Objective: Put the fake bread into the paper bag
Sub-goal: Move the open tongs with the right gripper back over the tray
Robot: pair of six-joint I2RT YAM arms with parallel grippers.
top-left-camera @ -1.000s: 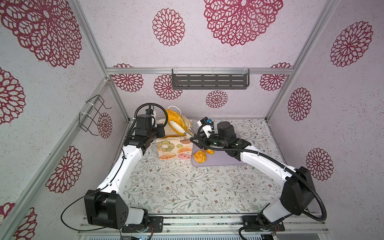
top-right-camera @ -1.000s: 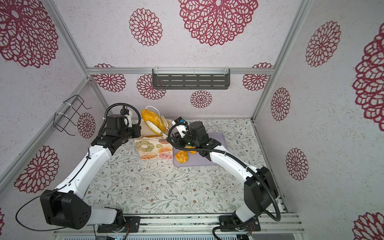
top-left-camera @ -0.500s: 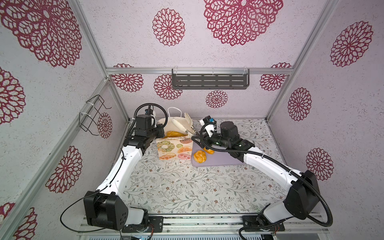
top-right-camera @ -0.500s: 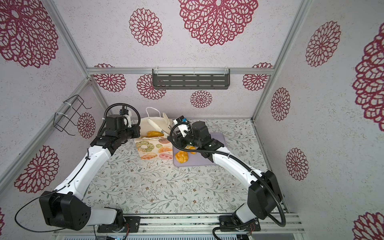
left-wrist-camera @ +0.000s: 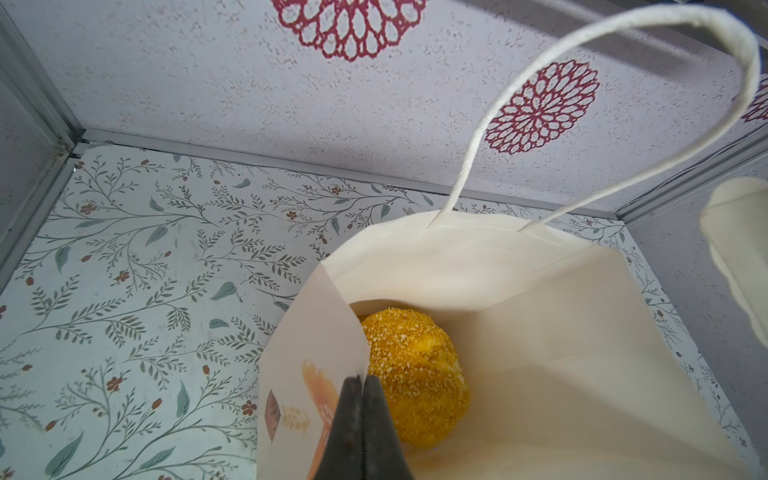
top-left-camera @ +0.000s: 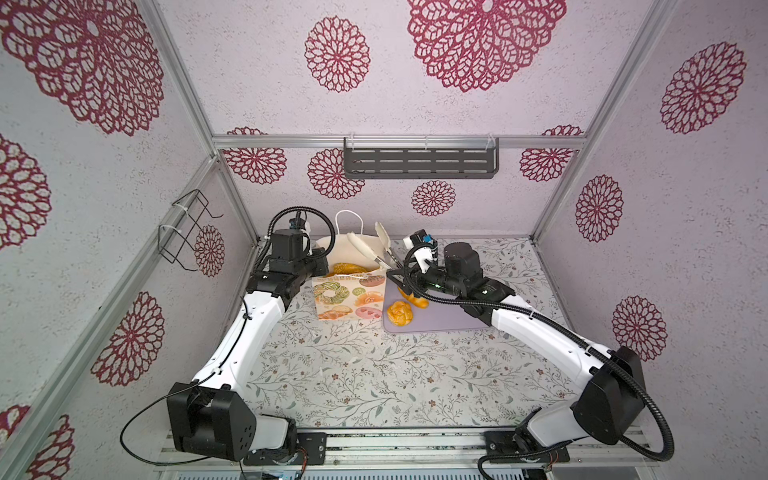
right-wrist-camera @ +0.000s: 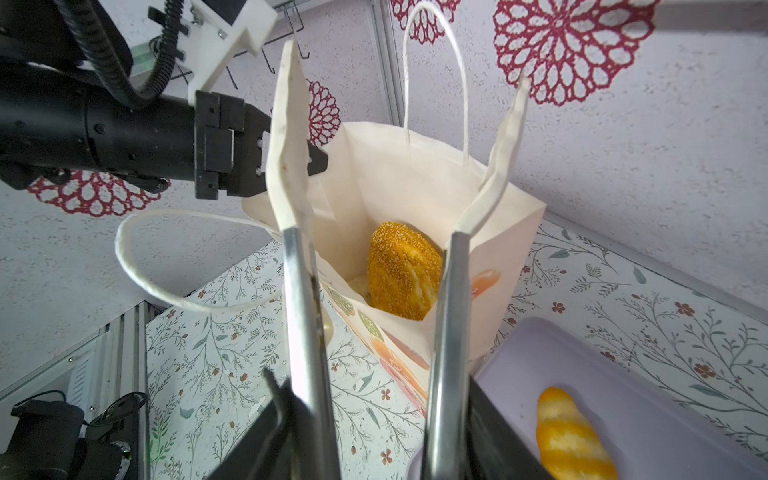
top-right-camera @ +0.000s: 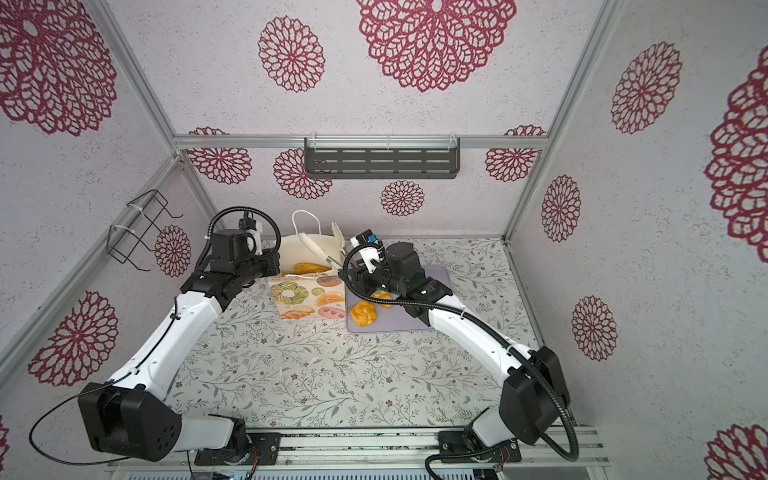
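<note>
Left pincer point(left-wrist-camera: 363, 380) clamps the nine-o'clock rim of the paper bag point(left-wrist-camera: 519, 332) so its mouth gapes, while my right pincer point(top-left-camera: 394, 272) grips empty tongs point(right-wrist-camera: 446, 316)

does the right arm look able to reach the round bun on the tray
Probably yes: the round bun lies uncovered on the lilac tray, close by the right gripper, whose tongs are open and empty.
</note>
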